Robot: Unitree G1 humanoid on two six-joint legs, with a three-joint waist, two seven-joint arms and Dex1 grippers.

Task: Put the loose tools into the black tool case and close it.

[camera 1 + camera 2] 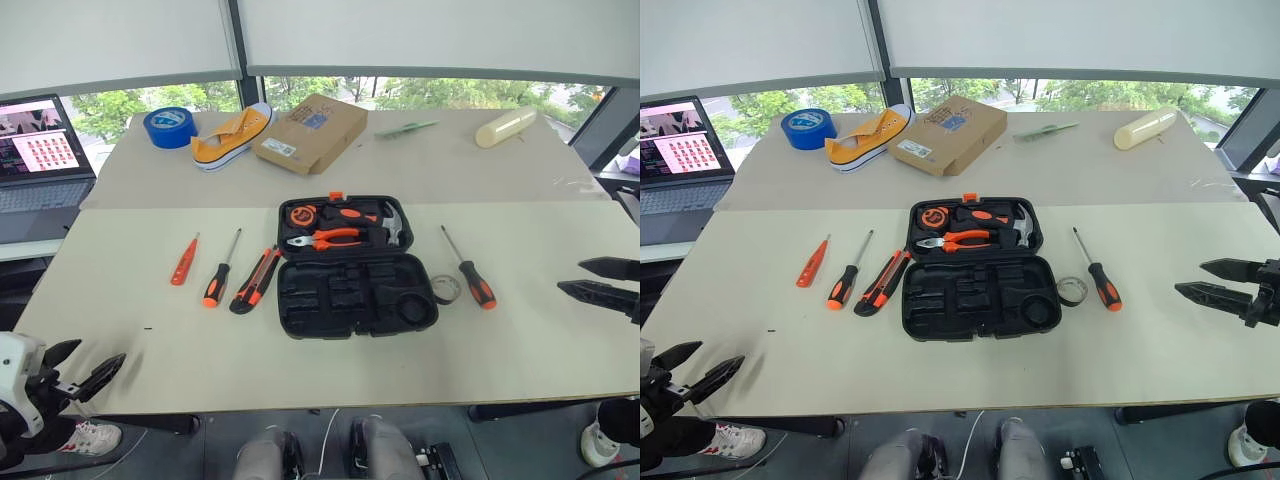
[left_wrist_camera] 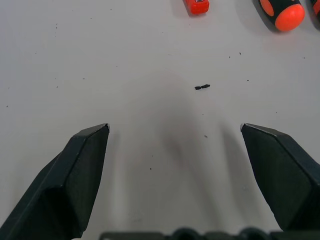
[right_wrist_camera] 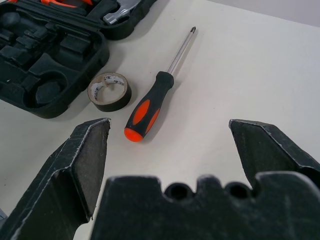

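The case (image 1: 357, 266) lies open at the middle of the table (image 1: 520, 330), its lid half toward the far edge holding pliers (image 1: 325, 239), a hammer (image 1: 392, 223) and a tape measure (image 1: 301, 214); the near half's recesses are bare. Toward the left edge from the case lie, in order, the knife (image 1: 256, 280) just beside the case, a screwdriver (image 1: 221, 271), and the tester (image 1: 184, 260). Toward the right edge lie the small tape roll (image 1: 446, 289), touching or nearly touching the case, and a second screwdriver (image 1: 469, 270) just beside it.

The left gripper (image 1: 84, 368) hovers over the near-left corner, fingers spread wide, holding nothing. The right gripper (image 1: 598, 280) hangs at the right edge, well apart from the second screwdriver, fingers likewise wide and unloaded.

Along the far edge: a blue tape roll (image 1: 169, 126), a yellow shoe (image 1: 233, 137), a cardboard box (image 1: 310, 133).
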